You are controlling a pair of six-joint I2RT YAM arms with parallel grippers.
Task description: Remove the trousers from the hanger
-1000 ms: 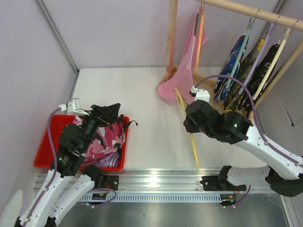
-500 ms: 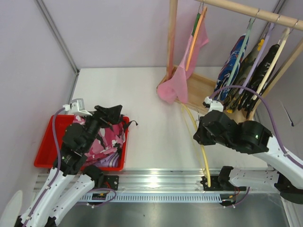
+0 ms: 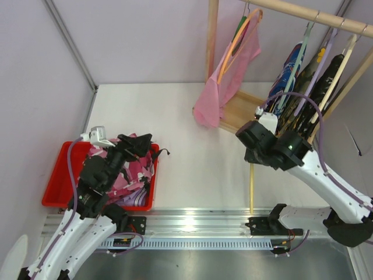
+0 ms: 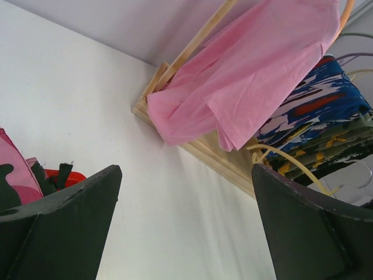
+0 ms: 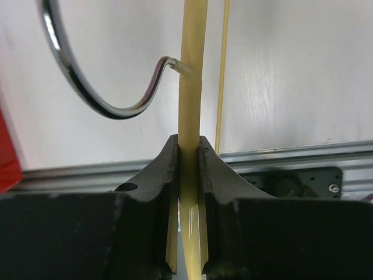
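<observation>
Top view: left hand (image 3: 139, 142) hovering open, empty, directly over trousers (image 3: 135, 170) heaped in red tray (image 3: 52, 198). Right hand (image 3: 252, 158) clamped on hanger (image 3: 251, 188), yellow bar trailing below it across bench (image 3: 186, 128). Left wrist: fingers (image 4: 58, 221) wide apart, trousers low beside left finger. Right wrist: fingers pinching hanger bar, metal hook (image 5: 113, 112) just beyond, up-left.

Hanger (image 5: 192, 70), both ends off-frame

Lab test booth, plain walls (image 3: 145, 41), aluminium mounting rail (image 3: 192, 220), wooden garment rack (image 3: 211, 41)
</observation>
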